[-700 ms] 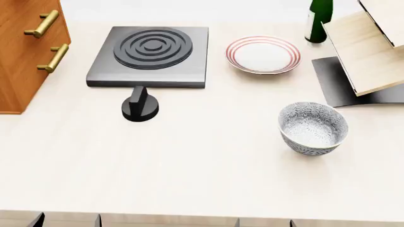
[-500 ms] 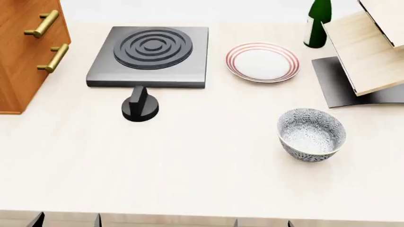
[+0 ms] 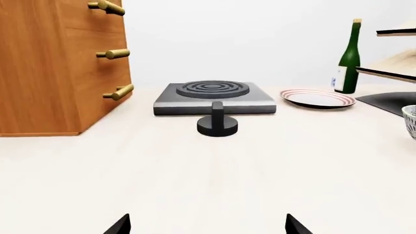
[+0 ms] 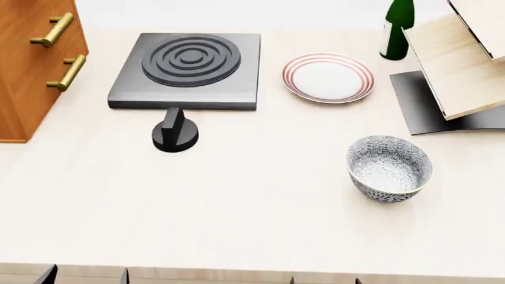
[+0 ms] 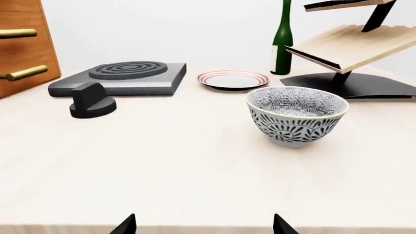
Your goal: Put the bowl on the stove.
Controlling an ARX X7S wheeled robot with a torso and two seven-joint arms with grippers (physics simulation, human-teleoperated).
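The speckled bowl (image 4: 389, 168) stands upright on the pale table at the right, empty; it is also seen in the right wrist view as bowl (image 5: 297, 115) and at the picture's edge as bowl (image 3: 410, 122). The dark grey stove (image 4: 189, 65) lies at the back left, its ringed burner bare; it shows too as stove (image 5: 123, 78) and stove (image 3: 213, 95). My left gripper (image 3: 206, 229) is open over the table's near edge, well short of the stove. My right gripper (image 5: 204, 228) is open too, at the near edge, apart from the bowl. Only their fingertips (image 4: 49, 276) show in the head view.
A black knob (image 4: 174, 133) stands in front of the stove. A red-ringed white plate (image 4: 328, 77) lies right of the stove, a green bottle (image 4: 397, 26) behind it. A wooden drawer cabinet (image 4: 32, 65) stands at the far left, a wooden rack (image 4: 457, 65) on a black base at the far right.
The bowl, plate and bottle shifted slightly toward the near edge between the two earlier frames and have stayed still since. The right fingertips edged a little to the left.
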